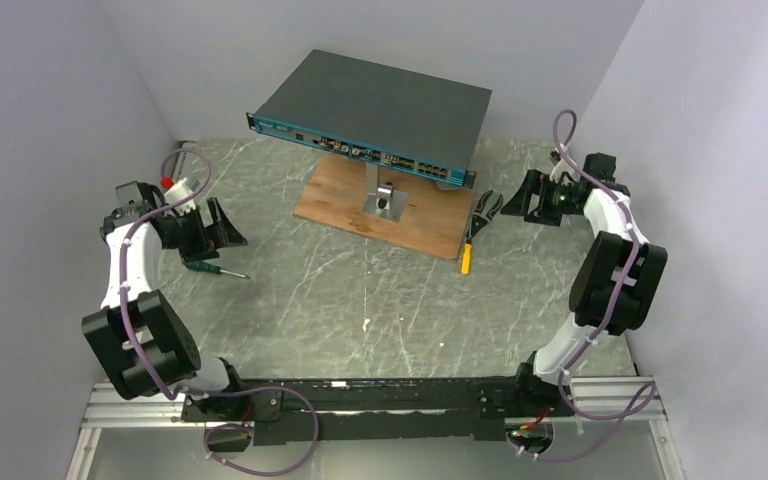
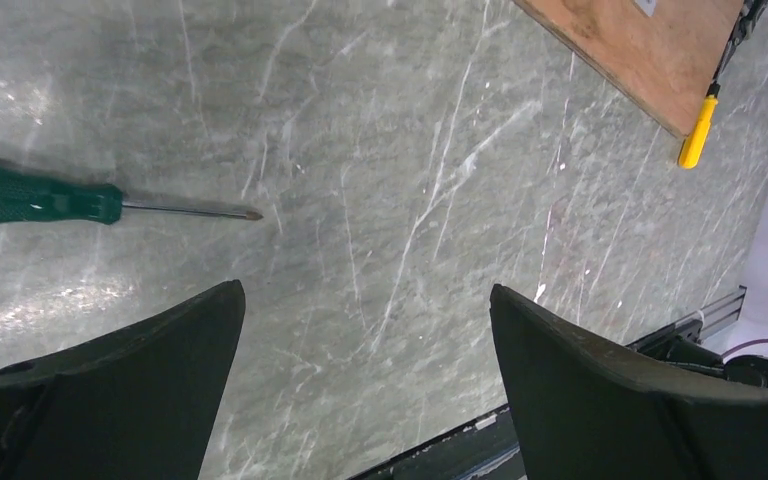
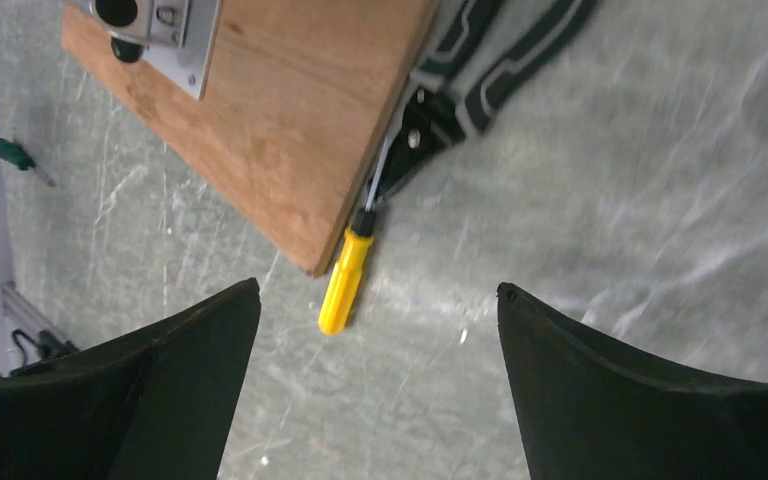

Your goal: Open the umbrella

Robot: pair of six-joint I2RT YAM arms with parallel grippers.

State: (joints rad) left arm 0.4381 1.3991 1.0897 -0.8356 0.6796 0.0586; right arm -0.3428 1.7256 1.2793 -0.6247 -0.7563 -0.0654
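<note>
The left hand [image 2: 365,288] is above the grey-green marbled tabletop [image 2: 410,200], its two dark fingers [image 2: 160,370] spread wide with only bare surface between them. A green screwdriver [image 2: 80,203] lies flat just beyond the left finger, tip pointing right. Well to the right of the green screwdriver, a yellow screwdriver [image 2: 698,130] lies against the edge of a wooden board [image 2: 650,45].

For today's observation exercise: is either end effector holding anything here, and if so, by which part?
Nothing is held. The left end effector and the right end effector are both open and empty.
</note>
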